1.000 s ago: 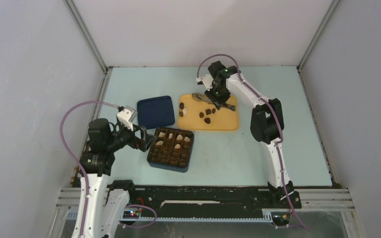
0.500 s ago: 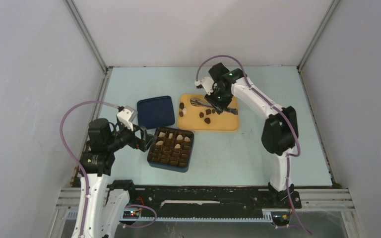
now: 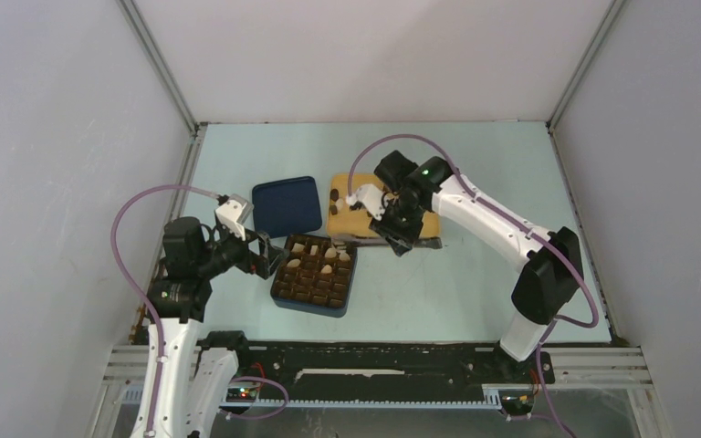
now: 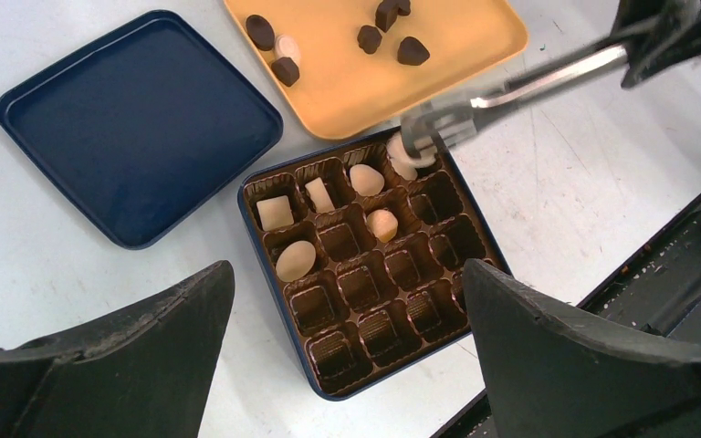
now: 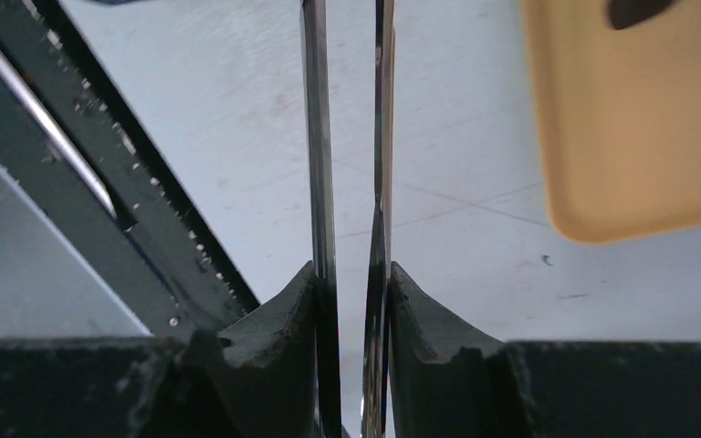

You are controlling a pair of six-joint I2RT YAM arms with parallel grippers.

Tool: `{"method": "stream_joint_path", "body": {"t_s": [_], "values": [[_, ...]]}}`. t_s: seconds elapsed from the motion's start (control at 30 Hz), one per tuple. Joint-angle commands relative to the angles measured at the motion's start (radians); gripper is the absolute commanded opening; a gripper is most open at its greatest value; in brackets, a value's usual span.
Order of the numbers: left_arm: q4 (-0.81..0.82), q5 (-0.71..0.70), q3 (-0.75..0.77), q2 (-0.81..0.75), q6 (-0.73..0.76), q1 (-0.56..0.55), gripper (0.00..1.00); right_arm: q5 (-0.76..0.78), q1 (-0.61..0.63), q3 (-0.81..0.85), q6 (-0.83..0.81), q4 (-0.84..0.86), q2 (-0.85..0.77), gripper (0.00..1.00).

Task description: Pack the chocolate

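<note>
The dark blue box (image 3: 310, 309) holds six cream chocolates (image 4: 295, 260), and the orange tray (image 4: 347, 87) behind it has dark pieces (image 4: 412, 51). The left gripper (image 3: 257, 254) hangs beside the box, jaws spread wide. The right gripper (image 5: 354, 274) pinches metal tongs (image 4: 529, 78), whose tips clasp one cream piece (image 4: 404, 157) at the box's corner cell nearest the tray.

Tongs (image 4: 548, 71) bar the box's (image 3: 308, 308) far corner; near cells (image 4: 365, 328) lie open.

Left end effector (image 4: 347, 274) stands spread wide; right end effector (image 5: 353, 278) is clamped tight.

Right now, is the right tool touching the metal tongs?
Touching. The right wrist view shows the right tool shut on the tongs, pressing against both blades.
</note>
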Motion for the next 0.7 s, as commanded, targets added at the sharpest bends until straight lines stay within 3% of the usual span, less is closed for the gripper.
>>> {"method": "stream_joint_path", "body": {"t_s": [0.0,0.4,0.67], "values": [[0.026,0.019,-0.014,-0.002,-0.012,0.004,0.98,-0.031,0.044,-0.023,-0.032,-0.048,-0.034,0.26],[0.026,0.017,-0.014,-0.003,-0.013,0.006,0.98,-0.009,0.097,-0.042,-0.044,-0.091,-0.020,0.26],[0.027,0.016,-0.014,-0.004,-0.014,0.007,0.98,0.018,0.101,-0.055,-0.040,-0.087,-0.021,0.36]]}}
